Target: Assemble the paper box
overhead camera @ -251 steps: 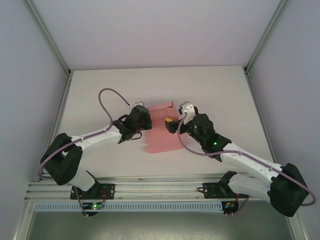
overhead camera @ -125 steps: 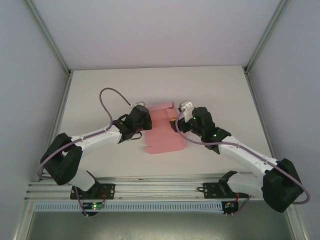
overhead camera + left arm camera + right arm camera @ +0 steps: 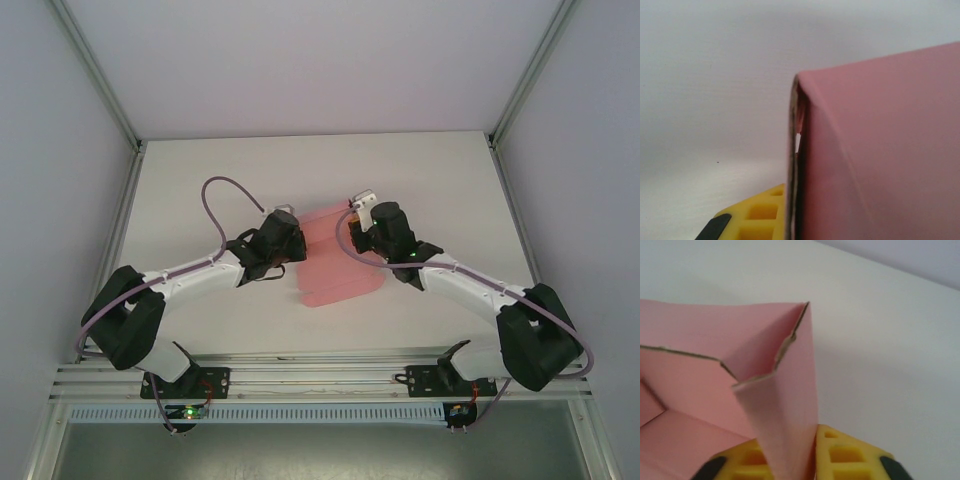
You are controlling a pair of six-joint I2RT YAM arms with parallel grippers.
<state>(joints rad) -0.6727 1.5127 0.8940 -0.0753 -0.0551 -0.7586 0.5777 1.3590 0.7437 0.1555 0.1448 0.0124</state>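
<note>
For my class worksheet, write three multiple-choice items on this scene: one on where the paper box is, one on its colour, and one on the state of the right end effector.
1. Where is the paper box?
A. beside the arm bases
B. between the left end effector and the right end effector
C. against the far wall

2. What colour is the paper box?
A. blue
B. white
C. pink

3. What is the right end effector doing?
A. shut on a flap of the paper box
B. open, holding nothing
C. shut on a cable

Answers:
1 B: the top view shows an end effector at each side edge.
2 C: it is pink in every view.
3 A: the right wrist view shows the flap pinched between its yellow fingers.
</note>
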